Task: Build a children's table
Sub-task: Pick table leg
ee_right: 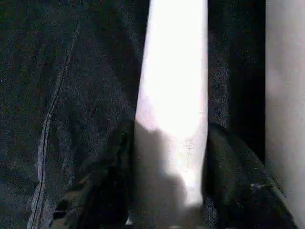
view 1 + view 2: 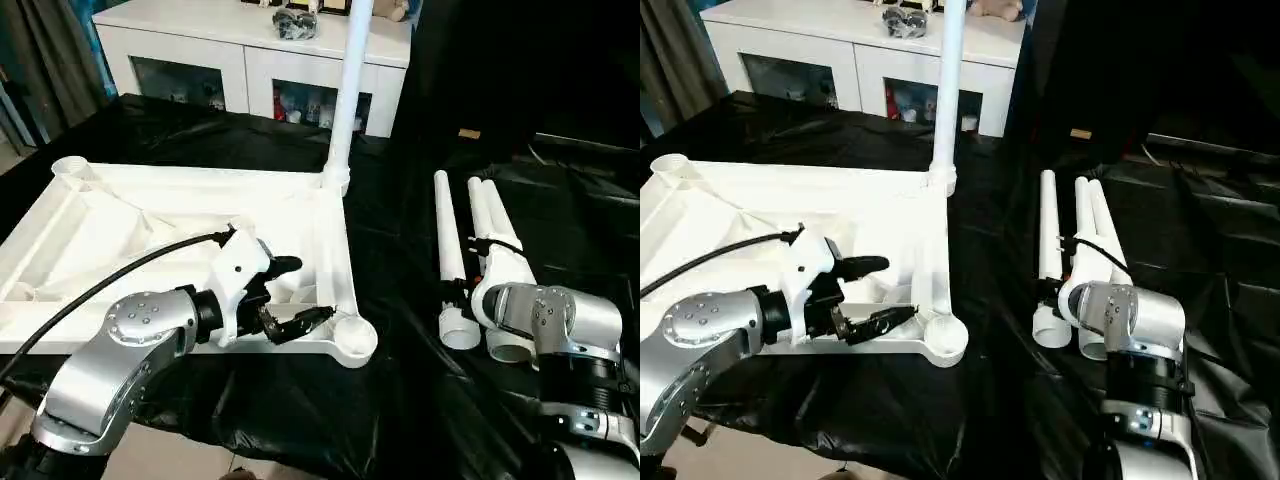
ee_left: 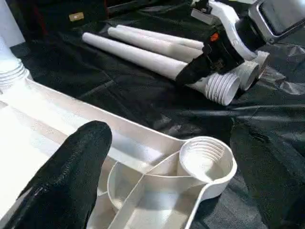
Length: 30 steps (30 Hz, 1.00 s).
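Observation:
The white tabletop (image 2: 200,175) lies underside up on the black sheet. One white leg (image 2: 350,90) stands upright in its far right corner socket. My left gripper (image 2: 305,292) hangs open just above the tabletop's near right corner, beside the empty round socket (image 2: 352,338). Three more legs (image 2: 447,225) lie side by side to the right of the tabletop, threaded ends toward me. My right gripper (image 1: 169,128) is down on one of them, with a black finger (image 1: 114,162) pressed against each side of the tube. Seen from the head, this grip shows just left of the right wrist.
A white cabinet (image 2: 250,50) with glass-fronted compartments stands behind the table, with small objects on top. Crumpled black sheeting (image 2: 400,400) covers the work surface. A black cable (image 2: 120,270) runs along my left forearm.

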Available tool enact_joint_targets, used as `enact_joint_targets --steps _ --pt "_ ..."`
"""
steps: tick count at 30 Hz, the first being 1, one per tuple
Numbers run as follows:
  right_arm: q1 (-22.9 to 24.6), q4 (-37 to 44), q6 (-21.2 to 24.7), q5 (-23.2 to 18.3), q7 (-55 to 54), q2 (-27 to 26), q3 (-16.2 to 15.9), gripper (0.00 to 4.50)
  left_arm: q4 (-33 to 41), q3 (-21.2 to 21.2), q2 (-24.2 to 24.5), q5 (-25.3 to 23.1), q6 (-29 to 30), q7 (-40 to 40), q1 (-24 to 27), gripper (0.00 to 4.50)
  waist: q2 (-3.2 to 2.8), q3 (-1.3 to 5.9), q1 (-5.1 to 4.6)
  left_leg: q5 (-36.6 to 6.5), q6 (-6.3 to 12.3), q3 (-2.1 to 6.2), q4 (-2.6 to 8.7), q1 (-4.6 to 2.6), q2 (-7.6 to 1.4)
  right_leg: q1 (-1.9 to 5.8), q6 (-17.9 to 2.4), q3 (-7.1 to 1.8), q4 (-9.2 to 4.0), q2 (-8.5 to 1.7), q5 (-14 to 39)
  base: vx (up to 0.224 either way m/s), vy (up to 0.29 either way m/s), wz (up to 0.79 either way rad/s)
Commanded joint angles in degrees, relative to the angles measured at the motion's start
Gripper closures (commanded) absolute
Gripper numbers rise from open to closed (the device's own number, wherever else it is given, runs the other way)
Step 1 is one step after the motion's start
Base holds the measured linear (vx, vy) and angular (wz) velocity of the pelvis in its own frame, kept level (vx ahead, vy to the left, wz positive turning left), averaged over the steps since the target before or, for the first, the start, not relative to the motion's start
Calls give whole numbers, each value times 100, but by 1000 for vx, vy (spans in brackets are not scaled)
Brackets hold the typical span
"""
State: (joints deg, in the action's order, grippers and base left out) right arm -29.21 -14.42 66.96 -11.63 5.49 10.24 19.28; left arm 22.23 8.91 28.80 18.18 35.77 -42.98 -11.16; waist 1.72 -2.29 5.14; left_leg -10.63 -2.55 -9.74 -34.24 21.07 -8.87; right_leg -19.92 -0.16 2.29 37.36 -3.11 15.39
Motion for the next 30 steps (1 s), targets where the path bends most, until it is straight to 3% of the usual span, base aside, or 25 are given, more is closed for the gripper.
enact_joint_targets --steps 1,4,5,7,8,10,11,12,13,16,17,19,20,21,27,30 --pt "91 -261 -35 47 -85 27 6 259 20 41 5 -101 -125 47 -108 0 -59 214 9 -1165 -528 159 498 -125 -403 55 -800 -310 -536 -523 677 0 0 0" --pt "147 -218 -429 -16 6 -4 27 261 -70 51 -54 -223 -254 171 -162 0 -65 214 9 -1267 -547 163 504 -126 -412 50 -785 -313 -547 -534 767 0 0 0" --pt "213 -78 -948 -71 149 -51 21 262 -208 -18 -202 -298 -340 382 -266 0 -75 215 6 -1309 -549 162 505 -129 -415 45 -784 -315 -556 -536 773 0 0 0" --pt "228 -17 -1136 -112 207 -82 45 262 -268 -50 -263 -317 -356 470 -318 0 -74 227 14 -1246 -527 165 506 -125 -417 58 -808 -310 -554 -541 656 0 0 0" --pt "259 163 -1516 -245 358 -165 131 262 -446 -127 -438 -356 -411 688 -479 0 -109 230 4 -1207 -514 169 507 -99 -418 73 -840 -309 -537 -540 520 0 0 0" --pt "274 308 -1716 -392 457 -250 261 262 -594 -177 -610 -374 -413 885 -633 0 -68 245 4 -1028 -413 154 487 -87 -409 99 -891 -310 -520 -532 199 0 0 0" --pt "299 552 -1929 -663 656 -373 460 262 -870 -261 -925 -381 -441 1216 -900 0 -100 258 13 -729 -277 144 454 -61 -408 122 -984 -314 -488 -542 -209 0 0 0" --pt "299 552 -1929 -663 656 -373 460 262 -870 -261 -925 -381 -441 1216 -900 0 -100 258 13 -729 -277 144 454 -61 -408 122 -984 -314 -488 -542 -209 0 0 0" --pt "307 763 -2065 -935 832 -491 640 262 -1135 -326 -1205 -381 -529 1461 -1141 0 -81 285 23 -523 -189 146 424 -64 -408 140 -1022 -303 -461 -533 -542 0 0 0" --pt "371 1232 -2225 -1451 1292 -641 787 262 -1499 -489 -1725 -109 -482 1685 -1569 0 -88 333 73 -58 116 142 359 -29 -398 173 -1117 -286 -392 -533 -1308 0 0 0" --pt "386 1381 -2214 -1669 1444 -699 843 262 -1575 -540 -1846 -14 -430 1723 -1678 0 -62 359 91 256 329 131 320 16 -377 180 -1178 -274 -343 -517 -1859 0 0 0" --pt "402 1542 -2179 -1897 1598 -754 902 262 -1650 -600 -1967 86 -336 1781 -1789 0 -64 350 97 267 407 133 317 26 -377 170 -1226 -258 -337 -515 -1935 0 0 0" --pt "487 1941 -2052 -2430 1961 -832 953 262 -1825 -751 -2253 376 -225 1855 -2054 0 -64 338 100 124 464 118 311 15 -378 161 -1303 -262 -356 -524 -1815 0 0 0" --pt "560 2114 -2021 -2618 2141 -828 906 262 -1895 -846 -2398 546 -100 1916 -2181 0 -66 349 141 91 508 121 292 6 -398 165 -1355 -259 -353 -538 -1764 0 0 0" --pt "1100 2957 -1684 -3459 3125 -714 509 263 -2088 -1282 -3013 1427 307 2002 -2718 0 -46 306 197 -50 544 137 312 21 -423 158 -1380 -249 -415 -563 -1139 0 0 0" --pt "1227 3138 -1597 -3581 3273 -675 384 263 -2096 -1353 -3105 1580 373 1991 -2789 0 -52 299 208 -149 481 147 325 15 -435 149 -1323 -248 -436 -565 -898 0 0 0"
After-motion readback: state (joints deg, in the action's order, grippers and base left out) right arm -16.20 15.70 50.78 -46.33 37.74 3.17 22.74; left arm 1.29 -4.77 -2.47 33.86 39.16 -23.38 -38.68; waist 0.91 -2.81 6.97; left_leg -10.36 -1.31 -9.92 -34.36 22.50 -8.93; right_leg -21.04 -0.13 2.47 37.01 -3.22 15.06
